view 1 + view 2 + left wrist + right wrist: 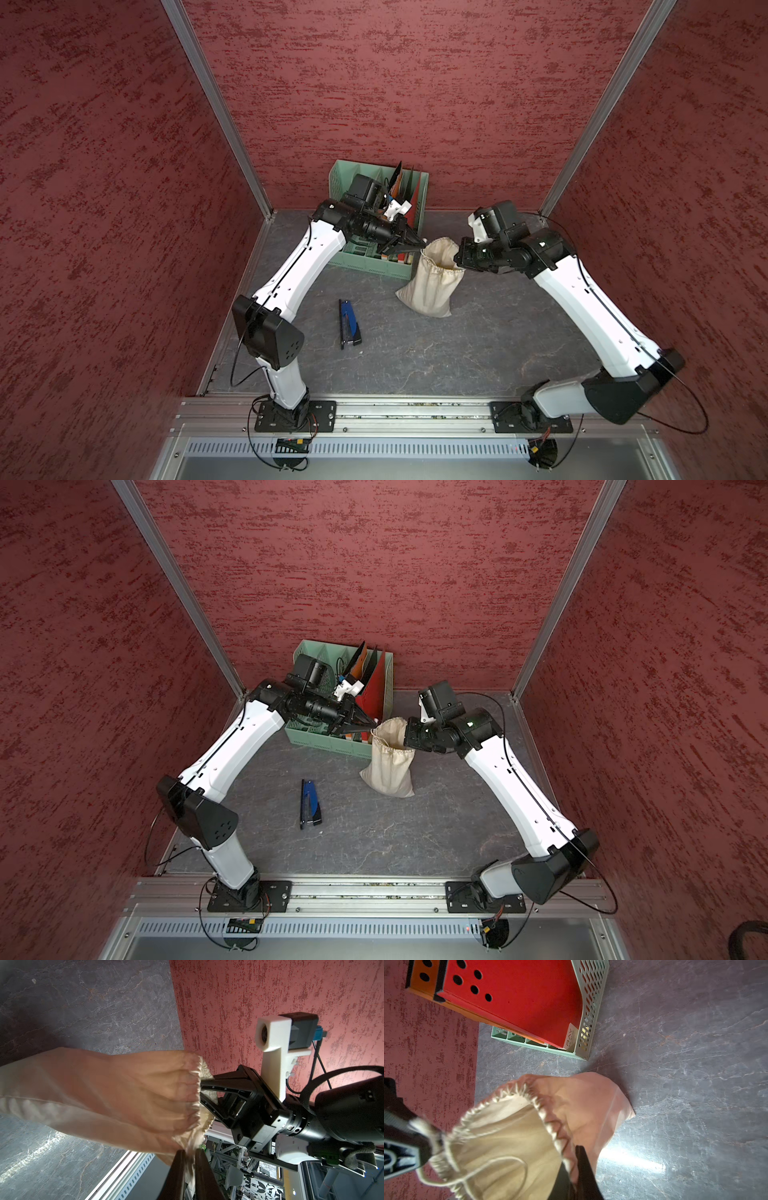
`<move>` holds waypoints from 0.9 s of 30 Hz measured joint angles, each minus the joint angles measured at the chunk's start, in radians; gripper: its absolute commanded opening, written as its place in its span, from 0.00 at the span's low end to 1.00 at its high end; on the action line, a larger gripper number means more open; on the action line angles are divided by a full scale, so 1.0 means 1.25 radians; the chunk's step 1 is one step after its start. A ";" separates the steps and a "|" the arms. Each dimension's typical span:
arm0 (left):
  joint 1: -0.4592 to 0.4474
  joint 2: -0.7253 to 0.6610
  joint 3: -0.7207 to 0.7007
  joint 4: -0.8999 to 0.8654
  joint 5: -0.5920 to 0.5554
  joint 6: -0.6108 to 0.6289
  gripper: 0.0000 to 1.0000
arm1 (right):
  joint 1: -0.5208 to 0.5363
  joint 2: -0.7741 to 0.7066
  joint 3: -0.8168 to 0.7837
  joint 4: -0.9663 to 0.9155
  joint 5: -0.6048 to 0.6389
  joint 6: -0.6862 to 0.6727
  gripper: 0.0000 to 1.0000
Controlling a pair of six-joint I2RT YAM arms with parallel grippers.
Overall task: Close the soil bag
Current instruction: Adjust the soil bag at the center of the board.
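Observation:
The soil bag [432,286] [388,766] is a cream cloth sack standing on the grey table, its mouth open and gathered along the rim. My left gripper [421,244] [372,726] holds the rim on the side towards the green organiser. In the left wrist view the cloth [104,1088] is pinched between its two dark fingers [178,1174]. My right gripper [457,261] [409,738] is shut on the opposite side of the rim. The right wrist view shows the bag [508,1136] with a cord loop [500,1159] lying inside it.
A green file organiser [376,266] [589,1012] with red folders [519,1001] stands just behind the bag, under my left wrist. A blue stapler [349,324] [311,804] lies on the table in front. Red walls close the sides and back.

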 measured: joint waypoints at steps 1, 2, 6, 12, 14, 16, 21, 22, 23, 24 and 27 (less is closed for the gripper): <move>0.000 -0.005 -0.001 0.005 0.003 -0.004 0.24 | 0.000 0.000 -0.003 0.001 -0.002 0.005 0.02; 0.000 -0.009 -0.002 0.009 0.008 -0.004 0.24 | 0.000 0.000 -0.004 0.004 -0.004 0.008 0.01; 0.000 -0.028 -0.009 0.027 0.015 -0.006 0.24 | 0.000 0.000 -0.005 0.010 -0.008 0.017 0.00; -0.002 -0.036 -0.018 0.016 0.001 -0.002 0.38 | 0.000 0.000 -0.016 0.030 -0.021 0.033 0.00; -0.006 -0.040 -0.021 -0.016 -0.025 0.011 0.39 | 0.000 0.000 -0.020 0.038 -0.026 0.037 0.00; -0.016 -0.044 -0.022 -0.055 -0.057 0.026 0.39 | 0.000 0.000 -0.025 0.046 -0.030 0.041 0.00; -0.063 -0.047 -0.022 -0.139 -0.135 0.061 0.38 | 0.000 0.000 -0.027 0.055 -0.039 0.043 0.00; -0.072 -0.047 -0.022 -0.150 -0.143 0.065 0.38 | 0.000 0.000 -0.028 0.056 -0.040 0.043 0.00; -0.078 -0.047 -0.022 -0.157 -0.150 0.067 0.38 | 0.000 0.000 -0.029 0.057 -0.041 0.043 0.00; -0.081 -0.047 -0.021 -0.164 -0.156 0.068 0.38 | 0.000 0.000 -0.030 0.058 -0.043 0.043 0.00; -0.081 -0.041 0.002 -0.187 -0.175 0.070 0.38 | 0.000 0.000 -0.031 0.060 -0.044 0.043 0.00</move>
